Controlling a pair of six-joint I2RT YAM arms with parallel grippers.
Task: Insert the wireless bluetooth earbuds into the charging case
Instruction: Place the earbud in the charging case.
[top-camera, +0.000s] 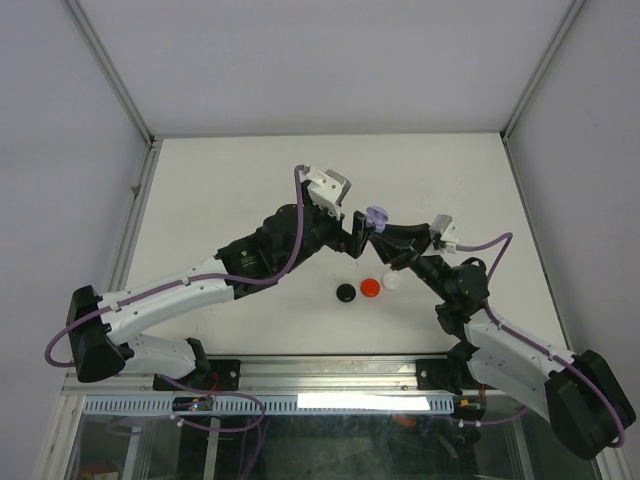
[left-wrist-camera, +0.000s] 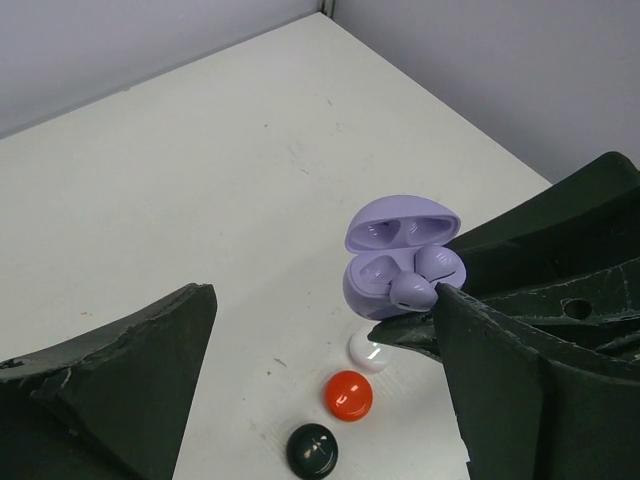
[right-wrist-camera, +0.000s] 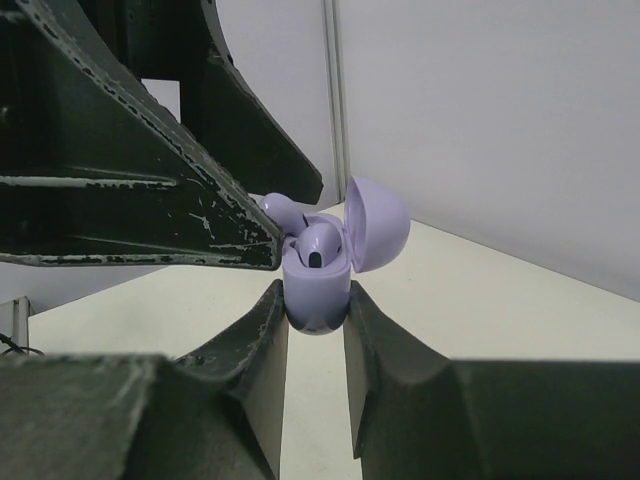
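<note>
My right gripper (right-wrist-camera: 316, 308) is pinched on the base of the lavender charging case (left-wrist-camera: 398, 262) and holds it up off the table (top-camera: 250, 180), hinged lid swung open. Two lavender earbuds (right-wrist-camera: 318, 244) sit in the base, and one of them stands proud of its well. My left gripper (left-wrist-camera: 325, 292) is spread wide with nothing in it. Its one finger (left-wrist-camera: 520, 390) comes right up beside the case at the raised bud; I cannot tell whether they touch. Below the case, a round white case (left-wrist-camera: 370, 351), a red one (left-wrist-camera: 348, 394) and a black one (left-wrist-camera: 312, 450) lie closed in a short row on the table, near each other.
</note>
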